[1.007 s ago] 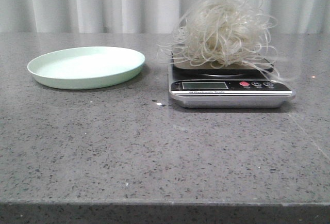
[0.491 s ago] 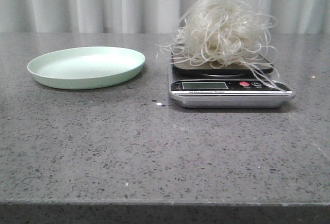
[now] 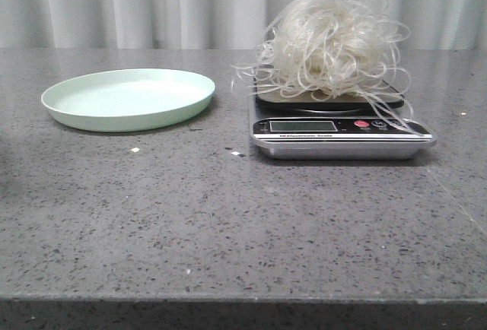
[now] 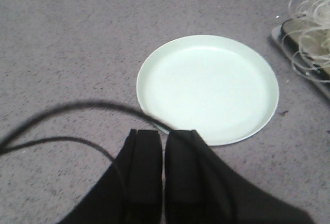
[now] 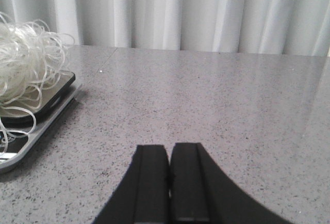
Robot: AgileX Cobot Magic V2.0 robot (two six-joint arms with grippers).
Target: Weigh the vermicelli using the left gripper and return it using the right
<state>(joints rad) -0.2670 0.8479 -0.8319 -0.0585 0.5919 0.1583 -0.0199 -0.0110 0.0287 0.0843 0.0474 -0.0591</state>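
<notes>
Vermicelli [image 3: 331, 41] resting on scale [image 3: 340, 131].
Plate [image 3: 128, 99] lies at 9 o'clock; left gripper [image 4: 162, 146] and right gripper [image 5: 169, 157] both closed, empty.

Looks like a staged test bench to us: we've got a speckled grey stone countertop [image 3: 228, 223], plain white curtains [image 3: 152, 3] behind, just a kitchen scale [image 3: 341, 134] and plate [image 3: 128, 99] out.
</notes>
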